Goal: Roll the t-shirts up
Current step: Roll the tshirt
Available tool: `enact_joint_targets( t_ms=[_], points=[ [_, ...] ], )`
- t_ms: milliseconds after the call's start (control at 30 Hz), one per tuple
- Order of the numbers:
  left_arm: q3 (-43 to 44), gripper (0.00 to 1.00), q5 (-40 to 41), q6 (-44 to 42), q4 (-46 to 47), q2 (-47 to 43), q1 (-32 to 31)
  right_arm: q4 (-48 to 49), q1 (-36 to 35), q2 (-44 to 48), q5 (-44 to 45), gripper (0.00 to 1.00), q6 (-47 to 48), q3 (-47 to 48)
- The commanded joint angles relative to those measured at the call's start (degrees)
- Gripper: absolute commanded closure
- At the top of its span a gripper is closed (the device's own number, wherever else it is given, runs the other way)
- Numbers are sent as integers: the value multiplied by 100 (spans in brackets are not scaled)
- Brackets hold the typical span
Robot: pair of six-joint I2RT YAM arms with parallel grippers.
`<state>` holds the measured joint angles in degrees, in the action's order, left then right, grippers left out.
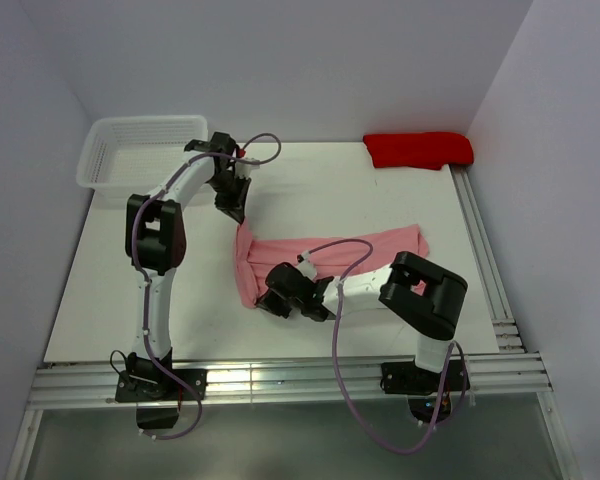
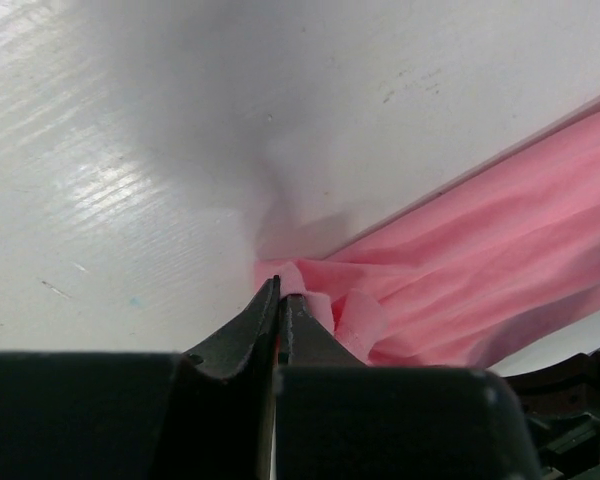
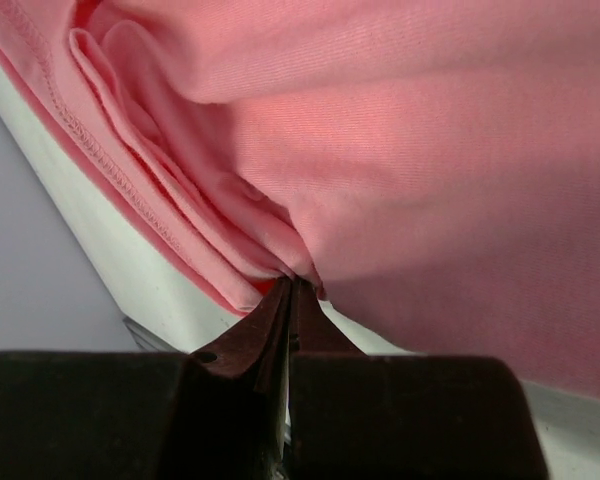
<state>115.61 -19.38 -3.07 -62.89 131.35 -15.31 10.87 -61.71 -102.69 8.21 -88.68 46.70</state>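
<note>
A light-pink t-shirt (image 1: 370, 248) lies folded into a long strip across the middle of the table, its left end bunched up. At the far corner of that left end, my left gripper (image 1: 236, 214) points down, its jaws pressed almost together on a small tip of the pink fabric (image 2: 310, 285). The left wrist view shows the fingers (image 2: 242, 330) closing to a point (image 2: 280, 291) at the cloth's corner. At the near left end, my right gripper (image 1: 265, 304) is shut on a gathered fold of the t-shirt (image 3: 430, 150), with its tips (image 3: 293, 282) buried in the pleats.
A red rolled t-shirt (image 1: 418, 150) lies at the back right corner. A white mesh basket (image 1: 145, 122) stands at the back left. Metal rails (image 1: 482, 250) run along the table's right edge and its near edge. Walls close in on both sides.
</note>
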Motion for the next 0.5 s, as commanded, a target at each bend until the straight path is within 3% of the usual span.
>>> enact_joint_targets(
  t_ms=[0,233,467],
  points=[
    [348,95,179,245,-21,-13,-42,-524,37,267,401,99,96,182],
    [137,97,285,491,181,57,-174,-1183,-130,531,735,66,571,735],
    [251,98,399,614,172,172,-262,-1693,-174,645,700,57,1011,1306]
  ],
)
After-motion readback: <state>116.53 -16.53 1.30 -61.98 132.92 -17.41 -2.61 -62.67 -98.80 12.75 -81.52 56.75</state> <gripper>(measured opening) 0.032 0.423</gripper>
